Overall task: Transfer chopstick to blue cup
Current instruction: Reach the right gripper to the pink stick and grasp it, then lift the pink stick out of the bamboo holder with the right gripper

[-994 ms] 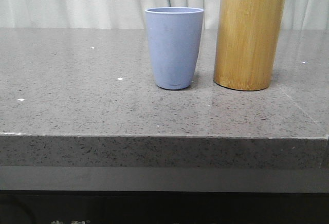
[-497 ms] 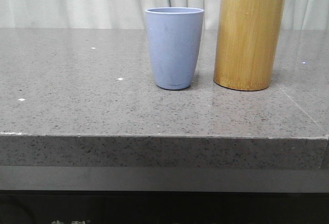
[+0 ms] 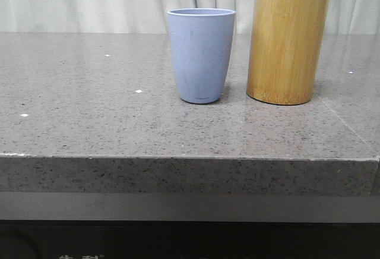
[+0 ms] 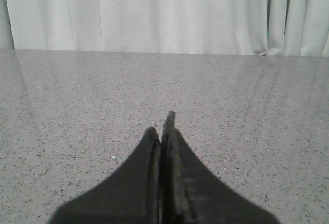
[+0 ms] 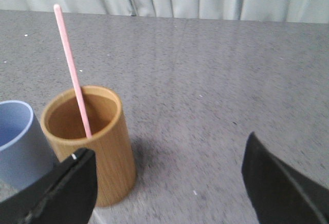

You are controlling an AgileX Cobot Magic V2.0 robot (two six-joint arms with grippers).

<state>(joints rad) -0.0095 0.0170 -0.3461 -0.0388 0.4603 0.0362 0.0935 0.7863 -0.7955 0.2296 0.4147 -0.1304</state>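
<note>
right wrist view | right end effector (image 5: 169, 183) wide apart, empty; left end effector (image 4: 163, 131) closed | chopstick (image 5: 72, 70) leaning in bamboo holder (image 5: 90, 142) beside blue cup (image 5: 18, 142) | risk: thin stick slips, holder tips

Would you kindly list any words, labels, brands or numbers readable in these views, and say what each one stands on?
Dark panel below the table edge, front view: pale characters cut off by the frame, unreadable.
Blue cup: no text.
Bamboo holder: no text.
Chopstick: no text.
</note>
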